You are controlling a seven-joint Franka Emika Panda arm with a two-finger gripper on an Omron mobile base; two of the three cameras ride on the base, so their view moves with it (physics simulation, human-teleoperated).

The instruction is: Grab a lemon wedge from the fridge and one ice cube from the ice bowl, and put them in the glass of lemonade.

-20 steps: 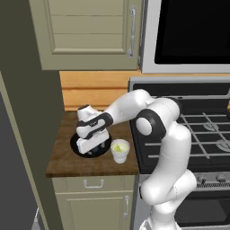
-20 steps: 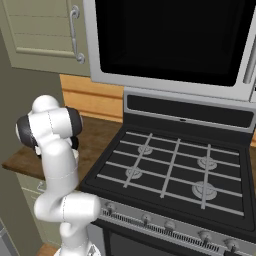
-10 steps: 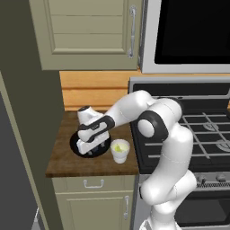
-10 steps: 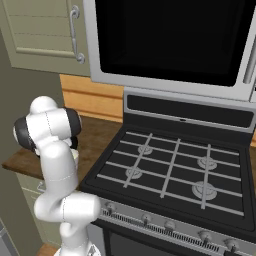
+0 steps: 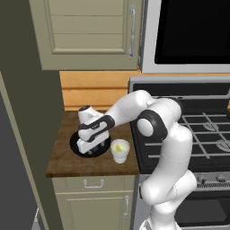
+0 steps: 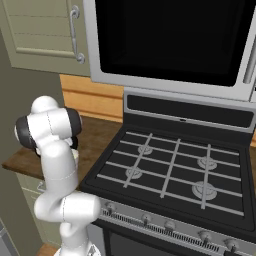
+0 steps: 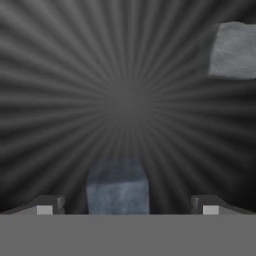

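My gripper (image 5: 92, 148) reaches down into the black ice bowl (image 5: 77, 146) on the wooden counter. Seen from the hand, the gripper (image 7: 127, 204) is open, its two fingertips (image 7: 46, 205) spread wide on either side of a pale grey-blue ice cube (image 7: 118, 187) lying on the bowl's dark ribbed floor (image 7: 125, 100). Nothing is gripped. A second ice cube (image 7: 233, 50) lies at the upper right. The glass of lemonade (image 5: 120, 151) stands just right of the bowl, with something yellow-green in its pale liquid. The fridge is out of view.
The wooden counter (image 5: 63, 152) is small, bounded by a dark tall panel (image 5: 27, 112) on the left and the black stove (image 6: 170, 170) on the right. A green wall cabinet (image 5: 90, 31) and a microwave (image 6: 170, 40) hang above. My own arm (image 6: 52, 145) blocks the right base view.
The hand has barely moved in the bowl. The jaws have stayed wide open.
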